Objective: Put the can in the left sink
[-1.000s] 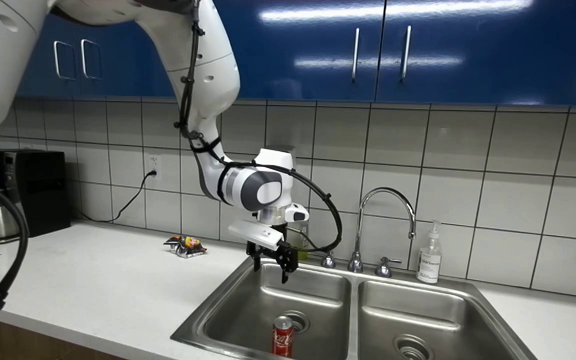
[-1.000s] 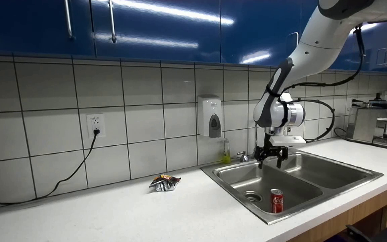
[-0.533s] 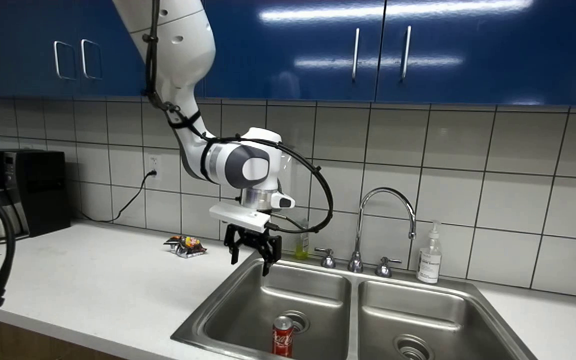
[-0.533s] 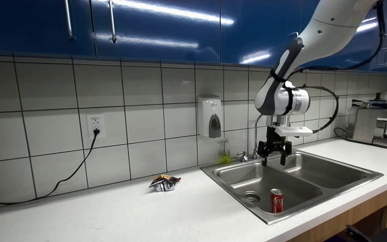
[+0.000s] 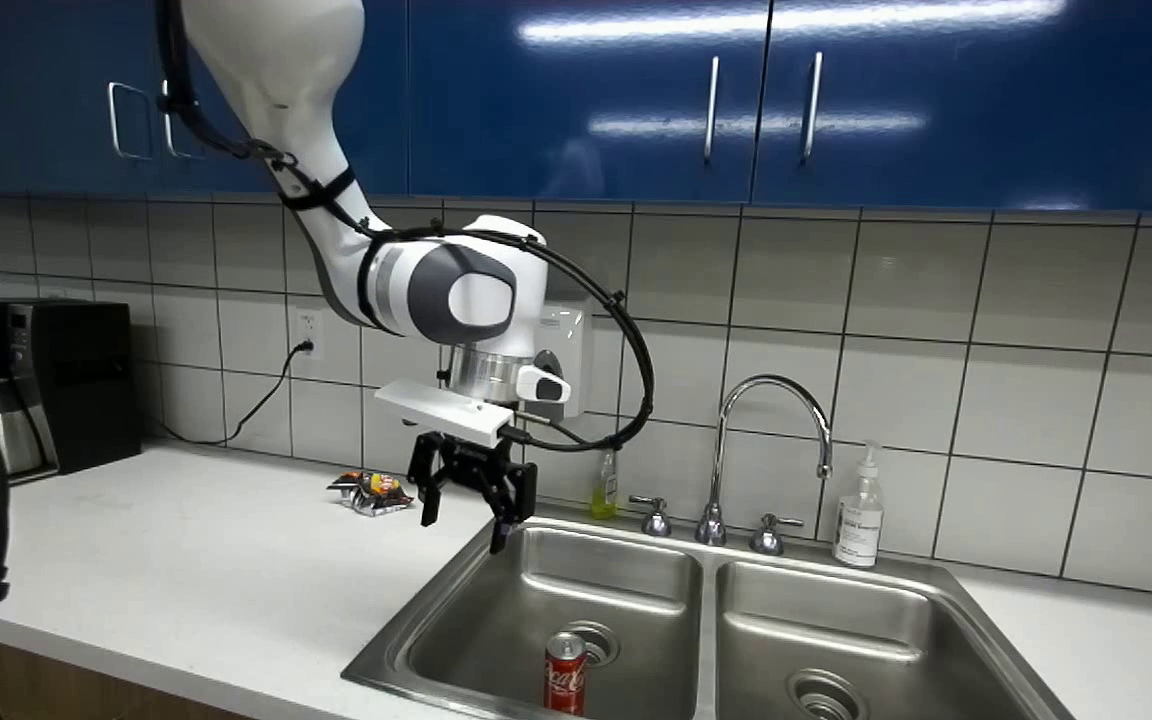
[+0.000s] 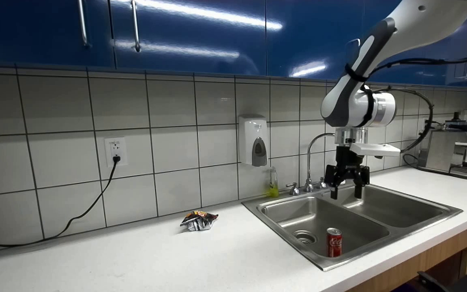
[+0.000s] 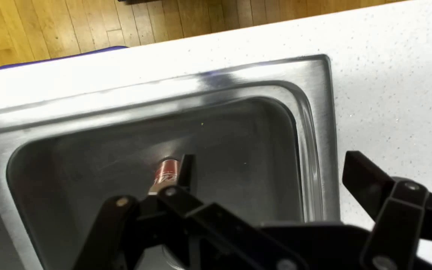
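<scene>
The red can (image 5: 565, 675) with a silvery top stands upright in the left sink (image 5: 471, 640), near the round drain. It also shows in an exterior view (image 6: 334, 243). My gripper (image 5: 464, 535) is open and empty, high above the sink's edge, apart from the can. In an exterior view the gripper (image 6: 346, 196) hangs above and behind the can. In the wrist view the open fingers (image 7: 270, 161) spread wide over the left sink (image 7: 234, 150) and its rim. One finger partly covers the can (image 7: 166, 170) there.
The right basin (image 5: 836, 610) adjoins the left sink. A faucet (image 5: 719, 460) and a white soap bottle (image 5: 858, 525) stand behind it. A yellow-green bottle (image 6: 273, 186) stands by the wall. A crumpled snack bag (image 6: 199, 221) lies on the white counter (image 6: 156, 259). Blue cabinets (image 5: 586, 100) hang above.
My open gripper has moved away from the back wall toward the counter's front, rising slightly. The can has stayed in the same spot in the left sink.
</scene>
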You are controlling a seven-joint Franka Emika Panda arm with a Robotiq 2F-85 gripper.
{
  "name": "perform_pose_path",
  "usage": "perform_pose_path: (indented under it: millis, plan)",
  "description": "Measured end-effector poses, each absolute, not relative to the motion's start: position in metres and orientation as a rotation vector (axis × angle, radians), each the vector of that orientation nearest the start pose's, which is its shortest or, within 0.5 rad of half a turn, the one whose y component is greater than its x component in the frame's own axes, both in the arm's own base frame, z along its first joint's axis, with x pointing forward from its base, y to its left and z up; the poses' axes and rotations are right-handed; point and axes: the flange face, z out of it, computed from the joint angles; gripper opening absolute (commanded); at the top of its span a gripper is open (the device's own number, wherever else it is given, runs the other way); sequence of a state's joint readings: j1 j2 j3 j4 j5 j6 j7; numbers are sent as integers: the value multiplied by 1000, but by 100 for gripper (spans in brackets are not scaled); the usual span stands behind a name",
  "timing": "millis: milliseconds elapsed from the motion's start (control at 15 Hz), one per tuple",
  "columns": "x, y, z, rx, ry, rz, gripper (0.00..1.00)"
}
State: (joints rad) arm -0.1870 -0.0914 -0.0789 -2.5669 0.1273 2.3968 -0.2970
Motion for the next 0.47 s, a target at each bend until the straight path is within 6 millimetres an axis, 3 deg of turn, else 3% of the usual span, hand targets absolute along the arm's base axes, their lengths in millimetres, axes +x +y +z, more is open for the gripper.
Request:
perform_pose_path:
  millis: [467]
  plan:
    - [381, -120, 319, -3002, 134, 88, 100]
